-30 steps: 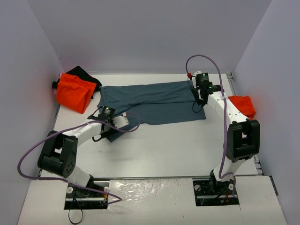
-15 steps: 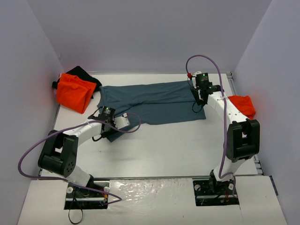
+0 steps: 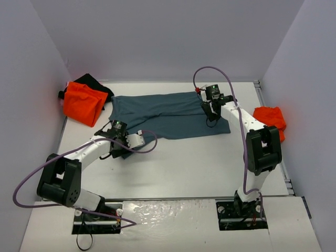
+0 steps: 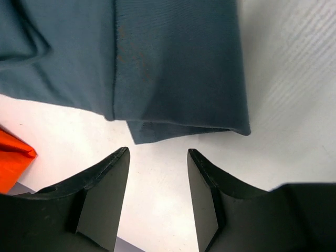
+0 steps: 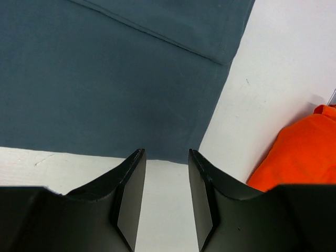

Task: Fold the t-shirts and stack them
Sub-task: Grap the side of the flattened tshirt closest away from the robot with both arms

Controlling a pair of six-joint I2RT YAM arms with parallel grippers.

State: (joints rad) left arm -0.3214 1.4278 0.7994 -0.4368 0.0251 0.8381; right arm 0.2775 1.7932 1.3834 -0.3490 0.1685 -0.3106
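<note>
Currently blue shirt (image 3: 168, 113) lies spread flat on table (image 3: 184, 163), toward 12 o'clock of centre, fold line running across it. Left pincer (image 4: 157, 155) low at shirt's 7 o'clock corner: fingers apart, nothing between, tips over bare table just short of hem. Right pincer (image 5: 167, 155) at shirt's 3 o'clock end: fingers likewise apart and empty, hem just beyond tips. Orange shirt (image 3: 81, 105) bunched at table's 10 o'clock, black shirt (image 3: 93, 83) touching behind it. Second orange shirt (image 3: 270, 119) crumpled at 3 o'clock edge, apart from blue shirt.
</note>
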